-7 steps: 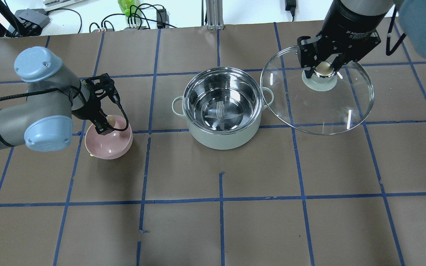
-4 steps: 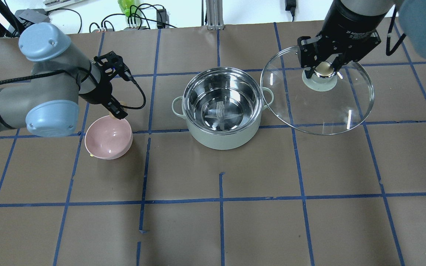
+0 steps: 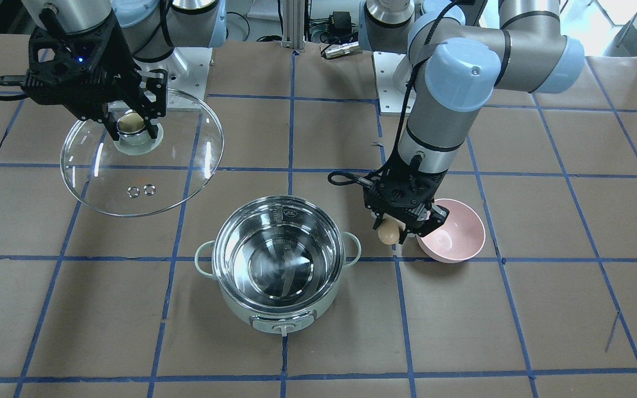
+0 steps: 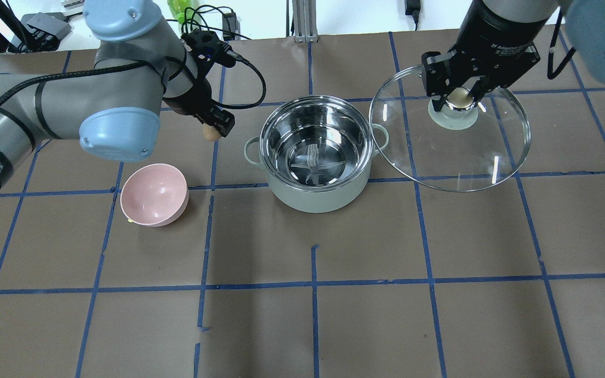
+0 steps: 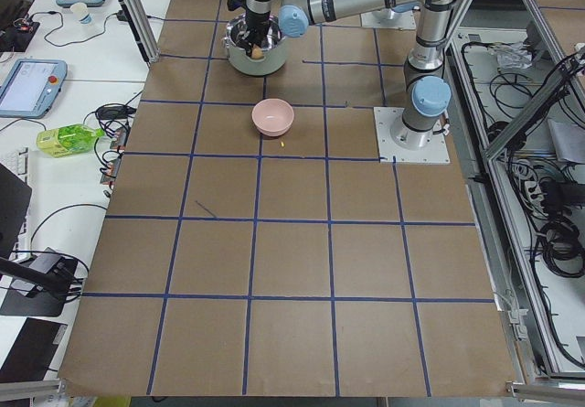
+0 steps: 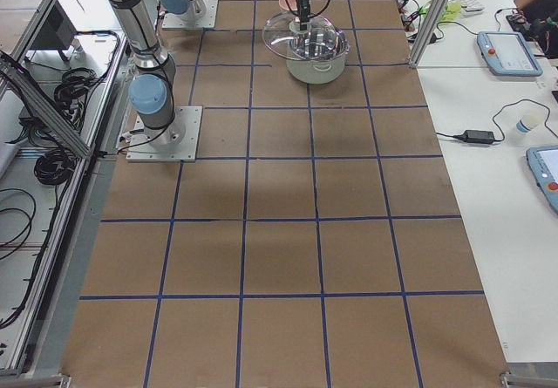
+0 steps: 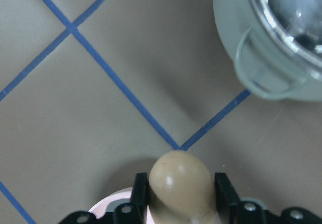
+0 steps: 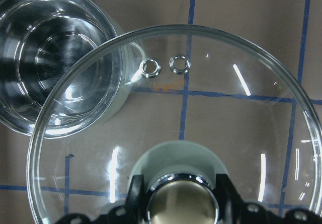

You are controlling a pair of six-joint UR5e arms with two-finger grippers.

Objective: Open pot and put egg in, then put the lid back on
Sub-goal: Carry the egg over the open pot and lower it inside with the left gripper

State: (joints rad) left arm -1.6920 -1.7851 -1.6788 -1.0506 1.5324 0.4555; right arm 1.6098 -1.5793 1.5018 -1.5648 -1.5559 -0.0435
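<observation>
The mint-green pot [image 4: 317,157] [image 3: 280,265] stands open mid-table, its steel inside empty. My left gripper [image 4: 211,130] [image 3: 390,235] is shut on the tan egg [image 4: 209,133] [image 3: 387,235] [image 7: 180,183] and holds it in the air between the pink bowl and the pot, just off the pot's handle [image 7: 256,68]. My right gripper [image 4: 459,97] [image 3: 130,124] is shut on the beige knob [image 8: 182,206] of the glass lid [image 4: 452,139] [image 3: 141,160] [image 8: 201,118] and holds the lid in the air beside the pot, its edge overlapping the pot's rim.
An empty pink bowl [image 4: 154,194] [image 3: 454,232] sits on the table near my left arm. The brown table surface [image 4: 313,294] has a blue tape grid. Cables and devices lie along the far edge [image 4: 197,26].
My left gripper has lifted the egg out of the pink bowl and carried it up and toward the pot. The right gripper and lid have not moved.
</observation>
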